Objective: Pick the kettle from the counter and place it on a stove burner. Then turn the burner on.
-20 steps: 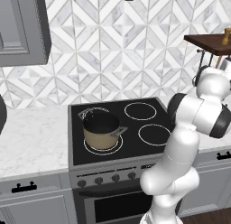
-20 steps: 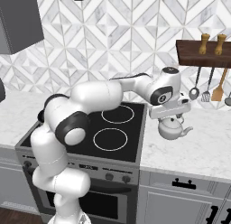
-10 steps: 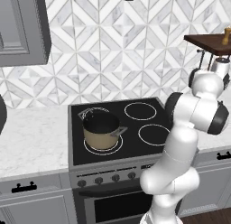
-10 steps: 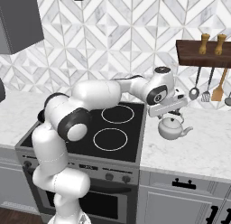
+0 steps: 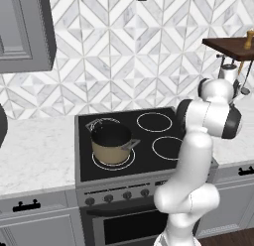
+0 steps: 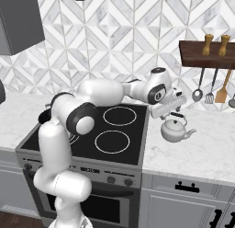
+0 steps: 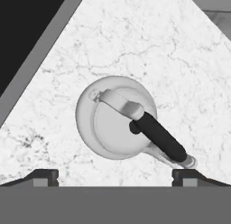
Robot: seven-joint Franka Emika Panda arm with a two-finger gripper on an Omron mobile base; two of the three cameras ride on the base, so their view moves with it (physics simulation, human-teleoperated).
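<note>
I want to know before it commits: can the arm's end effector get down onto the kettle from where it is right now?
Probably yes. The end effector hangs open right above the kettle, which sits alone on the counter. In the hand view nothing lies between the fingertips and the kettle's handle.

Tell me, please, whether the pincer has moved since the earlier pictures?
Yes. In the right base view the pincer has moved left and turned above the kettle on the counter, while the utensil rack stays put.

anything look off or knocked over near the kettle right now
Nothing stands out. The kettle sits upright on the counter beside the cooktop, handle arched over its lid, nothing spilled. The pincer hovers open above it, not touching.
</note>
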